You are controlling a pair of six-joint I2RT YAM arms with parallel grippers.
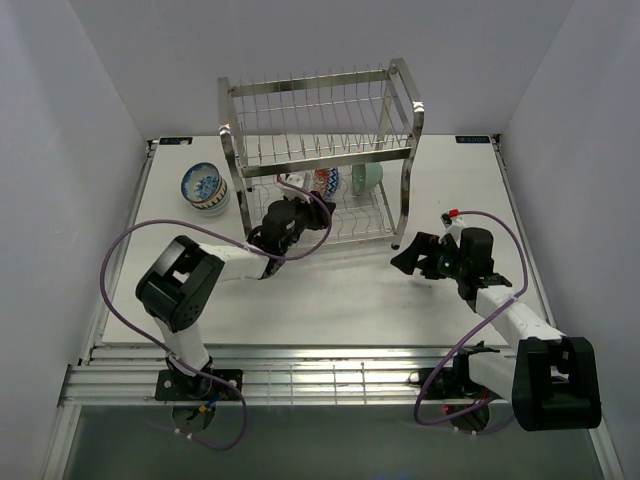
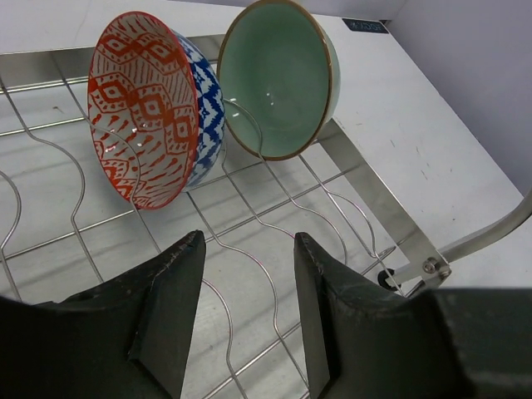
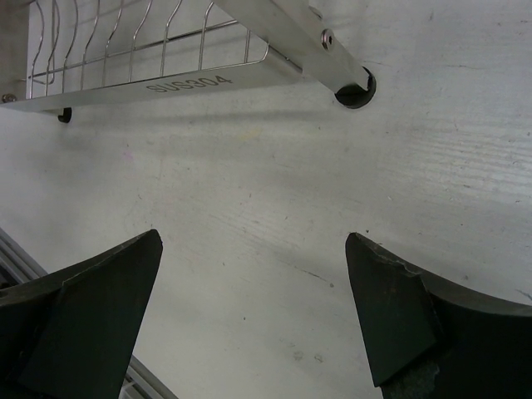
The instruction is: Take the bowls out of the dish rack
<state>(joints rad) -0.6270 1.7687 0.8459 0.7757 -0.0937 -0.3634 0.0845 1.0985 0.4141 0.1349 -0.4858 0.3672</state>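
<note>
The dish rack (image 1: 320,140) stands at the back middle of the table. On its lower tier a red-blue patterned bowl (image 1: 325,181) and a pale mint green bowl (image 1: 366,177) stand on edge side by side. In the left wrist view the red-blue bowl (image 2: 141,108) and the mint bowl (image 2: 278,79) lean on the wire floor (image 2: 249,220) just ahead of the fingers. My left gripper (image 1: 297,197) (image 2: 248,249) is open and empty inside the lower tier. My right gripper (image 1: 402,256) (image 3: 253,249) is open and empty over the bare table, by the rack's front right foot (image 3: 357,87).
A stack of bowls with a blue-and-white patterned one (image 1: 203,186) on top sits on the table left of the rack. The rack's upper tier hangs above my left gripper. The rack's bottom rail (image 3: 191,83) runs ahead of my right gripper. White walls close in both sides.
</note>
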